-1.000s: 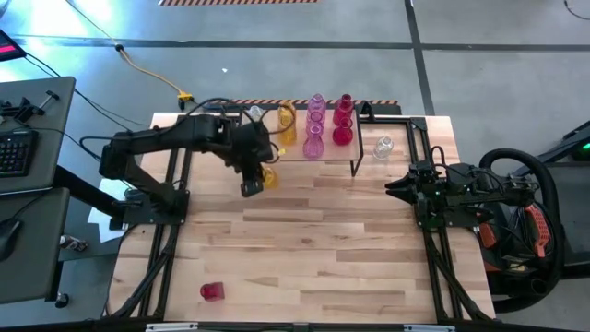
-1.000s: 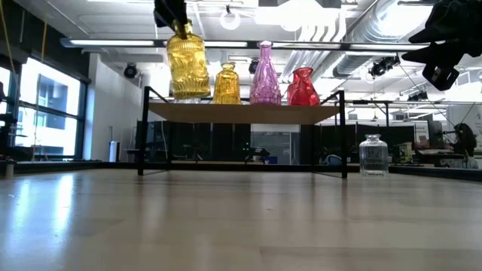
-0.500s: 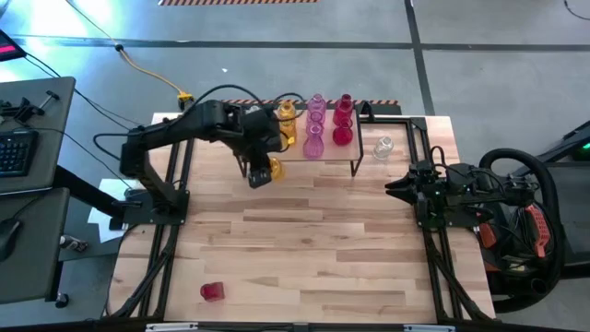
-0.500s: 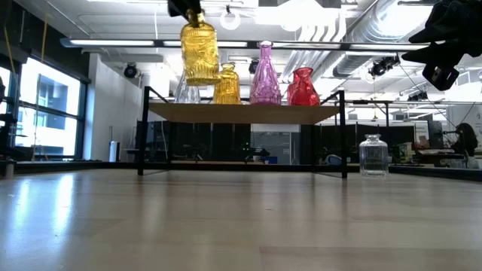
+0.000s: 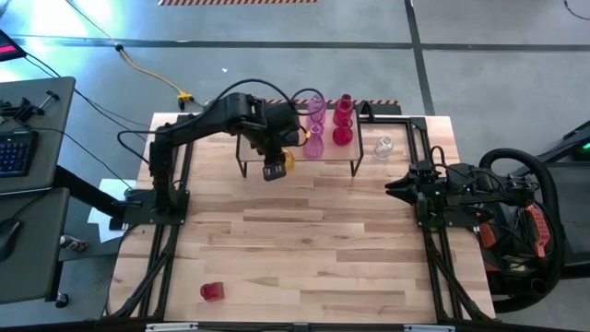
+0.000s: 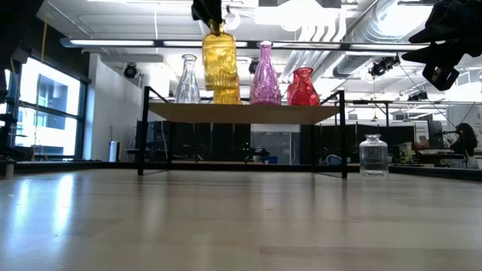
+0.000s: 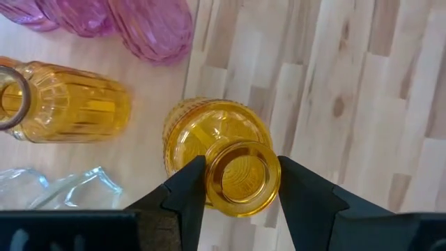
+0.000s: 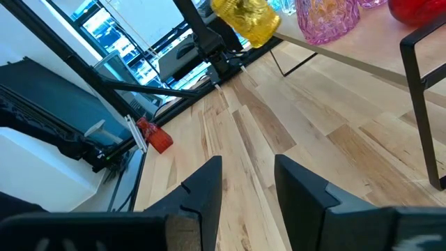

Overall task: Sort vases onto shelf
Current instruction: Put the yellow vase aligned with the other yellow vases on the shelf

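My left gripper (image 7: 242,183) is shut on an amber-yellow ribbed vase (image 6: 220,60) and holds it in the air over the near edge of the shelf (image 6: 248,113). On the shelf's top stand a clear vase (image 6: 187,79), a second amber vase (image 7: 70,111), pink vases (image 5: 314,143) and red vases (image 5: 343,135). A clear vase (image 5: 383,146) stands on the table right of the shelf. A red vase (image 5: 212,291) sits near the table's front left. My right gripper (image 5: 395,189) waits open at the table's right edge. My left gripper pinches the amber vase's neck just under the rim (image 7: 214,183) between its two fingers, one on either side. The fingers come from above, pointing down. The vase hangs upright below them, its base clear of the shelf and the table.
The shelf's black legs (image 5: 354,168) stand on the plank table. Bare planks (image 5: 313,249) stretch from the shelf to the front edge. Black frame rails (image 5: 161,249) run along both sides of the table. A cabled desk (image 5: 28,138) stands to the left.
My left gripper has carried the amber vase up and toward the table's right and far edge, from left of the shelf's front to over its near edge. The vase has stayed upright in the hold.
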`<state>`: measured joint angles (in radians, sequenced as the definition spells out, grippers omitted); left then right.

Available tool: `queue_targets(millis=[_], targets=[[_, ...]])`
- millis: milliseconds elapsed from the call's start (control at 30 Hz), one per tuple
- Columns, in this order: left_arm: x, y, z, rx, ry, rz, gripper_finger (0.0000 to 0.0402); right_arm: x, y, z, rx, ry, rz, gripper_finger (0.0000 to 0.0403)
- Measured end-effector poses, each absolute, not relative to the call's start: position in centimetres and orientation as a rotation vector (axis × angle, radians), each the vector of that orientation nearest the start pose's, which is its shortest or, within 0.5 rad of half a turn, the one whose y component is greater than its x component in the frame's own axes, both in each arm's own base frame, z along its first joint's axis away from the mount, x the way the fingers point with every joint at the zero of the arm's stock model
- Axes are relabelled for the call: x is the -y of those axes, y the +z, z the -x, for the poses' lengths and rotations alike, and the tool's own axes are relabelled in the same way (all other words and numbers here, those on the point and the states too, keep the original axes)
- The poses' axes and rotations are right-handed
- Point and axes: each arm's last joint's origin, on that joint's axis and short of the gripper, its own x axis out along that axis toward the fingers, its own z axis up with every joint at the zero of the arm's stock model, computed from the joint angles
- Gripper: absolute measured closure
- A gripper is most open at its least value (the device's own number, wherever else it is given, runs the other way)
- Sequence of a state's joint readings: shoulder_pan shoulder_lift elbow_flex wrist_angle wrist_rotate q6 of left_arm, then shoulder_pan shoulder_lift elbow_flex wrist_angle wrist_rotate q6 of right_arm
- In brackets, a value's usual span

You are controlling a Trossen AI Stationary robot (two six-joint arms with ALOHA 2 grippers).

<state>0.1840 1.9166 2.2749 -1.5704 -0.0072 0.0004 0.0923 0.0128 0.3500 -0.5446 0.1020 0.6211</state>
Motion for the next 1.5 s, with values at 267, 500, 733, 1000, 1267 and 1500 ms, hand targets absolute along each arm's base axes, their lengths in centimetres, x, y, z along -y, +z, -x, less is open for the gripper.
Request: queue_targets(millis=[267,500,733,1000,1267,1500], targets=[[-8.1,39.9,-34.7,-1.219,0.138,0.102,0.0253,-0.3,22.5,-6.2,-0.196,-0.074,-0.599,0.0289],[-9.3,40.0,-34.5,-1.196,0.123,0.078,0.0253,-0.3,22.5,-6.2,-0.196,-0.074,-0.599,0.0289],[-10.1,40.1,-34.4,-1.179,0.113,0.086,0.0252,-0.3,22.5,-6.2,-0.196,-0.074,-0.599,0.0289],[-10.8,39.7,-34.5,-1.193,0.121,0.088,0.0252,-0.3,22.5,-6.2,-0.196,-0.074,-0.599,0.0289],[-11.3,39.5,-34.6,-1.189,0.128,0.089,0.0252,-0.3,22.5,-6.2,-0.196,-0.074,-0.599,0.0289],[-11.3,39.2,-34.7,-1.212,0.123,0.098,0.0252,-0.3,22.5,-6.2,-0.196,-0.074,-0.599,0.0289]])
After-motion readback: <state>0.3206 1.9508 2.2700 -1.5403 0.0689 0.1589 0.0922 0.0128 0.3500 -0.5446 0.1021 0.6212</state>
